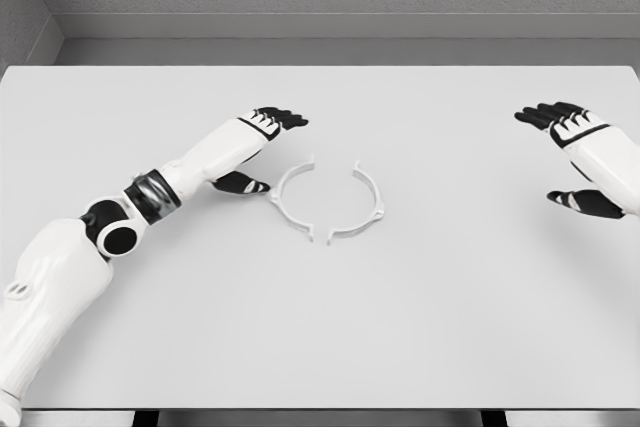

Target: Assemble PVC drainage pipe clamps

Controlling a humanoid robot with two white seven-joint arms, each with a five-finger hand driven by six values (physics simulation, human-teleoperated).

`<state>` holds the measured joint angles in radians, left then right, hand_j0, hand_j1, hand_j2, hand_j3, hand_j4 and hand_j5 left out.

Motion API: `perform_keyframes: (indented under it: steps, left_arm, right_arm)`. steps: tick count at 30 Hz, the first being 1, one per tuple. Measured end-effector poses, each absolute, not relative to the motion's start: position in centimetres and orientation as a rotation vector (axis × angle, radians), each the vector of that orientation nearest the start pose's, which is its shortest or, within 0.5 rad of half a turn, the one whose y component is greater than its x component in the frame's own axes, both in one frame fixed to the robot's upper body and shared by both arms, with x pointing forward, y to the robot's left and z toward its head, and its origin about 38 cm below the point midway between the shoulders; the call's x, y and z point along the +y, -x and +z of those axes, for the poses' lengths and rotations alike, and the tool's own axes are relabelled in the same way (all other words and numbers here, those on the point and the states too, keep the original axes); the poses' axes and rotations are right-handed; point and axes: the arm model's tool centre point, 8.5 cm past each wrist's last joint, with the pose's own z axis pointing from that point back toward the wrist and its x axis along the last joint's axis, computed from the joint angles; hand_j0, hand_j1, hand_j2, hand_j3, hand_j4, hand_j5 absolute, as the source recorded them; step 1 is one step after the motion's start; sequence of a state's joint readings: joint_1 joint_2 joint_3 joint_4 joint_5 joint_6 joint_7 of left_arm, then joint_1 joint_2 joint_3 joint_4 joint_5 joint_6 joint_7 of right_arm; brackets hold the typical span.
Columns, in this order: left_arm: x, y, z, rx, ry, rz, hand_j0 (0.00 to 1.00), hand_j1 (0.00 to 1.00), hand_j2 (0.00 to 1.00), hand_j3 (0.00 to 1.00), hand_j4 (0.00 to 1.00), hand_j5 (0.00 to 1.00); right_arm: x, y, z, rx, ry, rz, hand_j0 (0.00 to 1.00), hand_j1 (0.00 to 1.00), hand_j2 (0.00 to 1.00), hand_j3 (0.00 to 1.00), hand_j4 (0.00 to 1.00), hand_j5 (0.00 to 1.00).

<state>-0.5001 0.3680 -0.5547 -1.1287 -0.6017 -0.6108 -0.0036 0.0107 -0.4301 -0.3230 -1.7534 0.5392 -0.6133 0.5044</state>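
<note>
Two clamp halves (329, 203) lie mid-worktop (320, 347) facing each other, gaps unclosed, so joining seems undone: the left robot hand (252, 152) spreads empty just beside them, right robot hand (575, 157) released, well apart.

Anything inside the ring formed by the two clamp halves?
Nothing: only bare table shows between the left clamp half and right clamp half. Gaps separate their ends. Nothing covers that area; the left hand sits just outside it.
</note>
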Motion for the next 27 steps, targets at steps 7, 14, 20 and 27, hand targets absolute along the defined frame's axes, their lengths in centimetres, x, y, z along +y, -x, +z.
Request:
perform_keyframes:
  steps: [7,14,20,27]
  left_arm:
    - [18.5,-45.0,10.5,-1.871,-0.303,-1.520,1.00,1.00,1.00,1.00,1.00,1.00]
    - [18.0,-44.9,10.6,-1.881,-0.295,-1.516,1.00,1.00,1.00,1.00,1.00,1.00]
    - [17.5,-44.1,10.2,-1.890,-0.272,-1.517,1.00,1.00,1.00,1.00,1.00,1.00]
    - [17.2,-43.9,10.4,-1.902,-0.270,-1.520,1.00,1.00,1.00,1.00,1.00,1.00]
  right_arm:
    - [-36.6,-33.4,19.7,-1.693,0.706,1.435,1.00,1.00,1.00,1.00,1.00,1.00]
    - [-36.6,-33.5,19.7,-1.694,0.708,1.436,1.00,1.00,1.00,1.00,1.00,1.00]
    - [-36.6,-33.6,19.8,-1.695,0.708,1.438,1.00,1.00,1.00,1.00,1.00,1.00]
    - [-36.6,-33.6,19.8,-1.694,0.708,1.437,1.00,1.00,1.00,1.00,1.00,1.00]
